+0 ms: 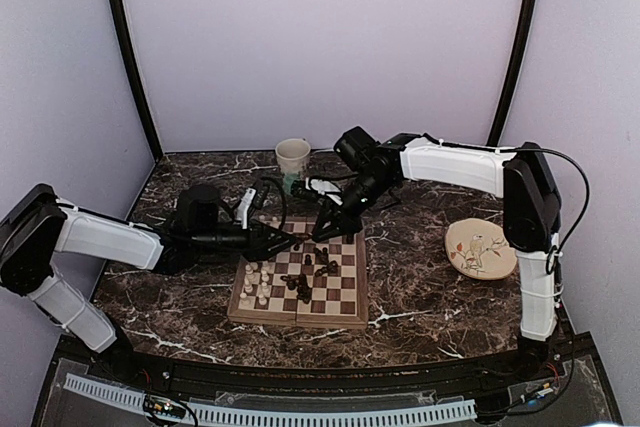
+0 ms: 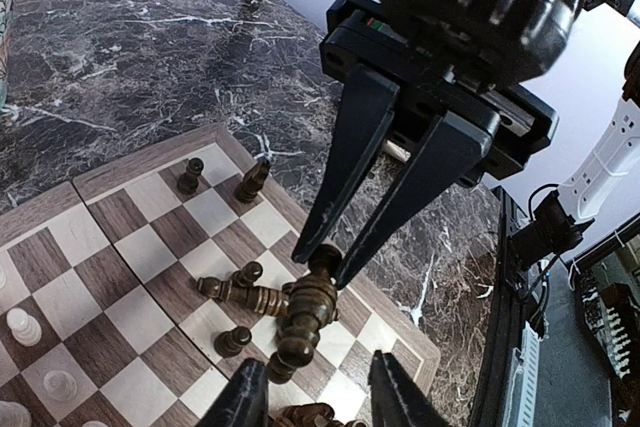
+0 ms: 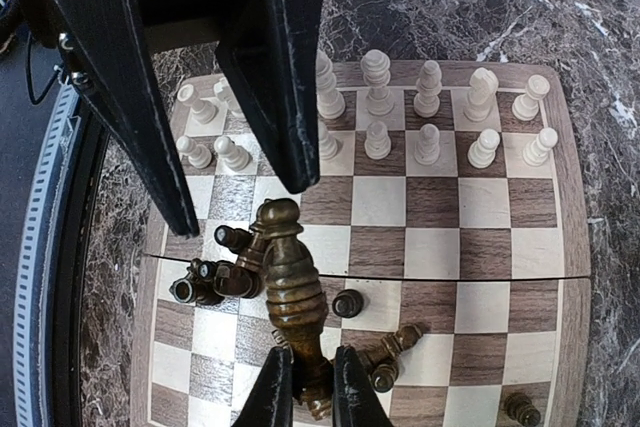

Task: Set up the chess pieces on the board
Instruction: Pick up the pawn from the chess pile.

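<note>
Right end effector [image 3: 308, 385] pinches a dark chess piece [image 3: 290, 287] by one end over the board [image 3: 460, 247]; left end effector [image 3: 243, 205], half-open, straddles the other. I close squarely before releasing.

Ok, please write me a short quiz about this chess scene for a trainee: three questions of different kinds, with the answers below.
1. True or false: the right gripper holds a cream-white piece.
2. Where does the cup stand? A: on the table, beyond the board. B: on the board. C: on the plate.
3. Which set stands upright in rows on the board?
Key: 1 false, it holds a dark piece. 2 A. 3 the cream-white pieces.
</note>
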`<state>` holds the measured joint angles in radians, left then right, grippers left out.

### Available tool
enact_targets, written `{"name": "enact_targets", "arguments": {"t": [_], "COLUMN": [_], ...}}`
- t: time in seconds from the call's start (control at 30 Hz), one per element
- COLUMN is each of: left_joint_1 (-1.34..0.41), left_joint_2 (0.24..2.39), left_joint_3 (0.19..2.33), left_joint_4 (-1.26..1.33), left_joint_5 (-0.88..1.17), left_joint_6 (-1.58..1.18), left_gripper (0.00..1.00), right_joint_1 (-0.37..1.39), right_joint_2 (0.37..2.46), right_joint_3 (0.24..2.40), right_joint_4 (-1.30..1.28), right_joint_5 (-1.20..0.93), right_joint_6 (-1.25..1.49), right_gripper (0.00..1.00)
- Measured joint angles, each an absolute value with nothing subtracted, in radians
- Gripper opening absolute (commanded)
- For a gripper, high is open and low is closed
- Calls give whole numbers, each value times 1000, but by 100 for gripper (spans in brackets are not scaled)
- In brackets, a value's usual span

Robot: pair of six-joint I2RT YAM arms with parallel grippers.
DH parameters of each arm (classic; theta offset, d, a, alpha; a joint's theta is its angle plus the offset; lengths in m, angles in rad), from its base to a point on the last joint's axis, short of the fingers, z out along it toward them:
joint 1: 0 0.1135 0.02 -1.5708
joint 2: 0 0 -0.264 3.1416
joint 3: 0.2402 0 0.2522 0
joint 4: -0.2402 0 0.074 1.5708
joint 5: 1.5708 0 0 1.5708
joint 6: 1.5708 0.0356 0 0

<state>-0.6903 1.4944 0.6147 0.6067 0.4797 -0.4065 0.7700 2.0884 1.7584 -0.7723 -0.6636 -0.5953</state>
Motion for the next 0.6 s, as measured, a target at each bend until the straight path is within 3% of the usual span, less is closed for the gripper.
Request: {"name": "enact_targets", "arguments": {"t": [0.3, 0.6], "left_joint_1": [-691, -692], "left_joint_2": [1522, 1564], "left_joint_3": [622, 626], "left_joint_4": [631, 659], "left_joint_5": [483, 493], "left_joint_6": [-424, -451], "left_gripper": [27, 2], "right_joint_1": [770, 768], "right_joint_2": [2088, 2088], "right_joint_3": [1758, 1734], "right_joint_4": [-769, -754], "right_joint_5": [-677, -677], "right_joint_6": [-589, -589], "right_gripper": [2, 2]}}
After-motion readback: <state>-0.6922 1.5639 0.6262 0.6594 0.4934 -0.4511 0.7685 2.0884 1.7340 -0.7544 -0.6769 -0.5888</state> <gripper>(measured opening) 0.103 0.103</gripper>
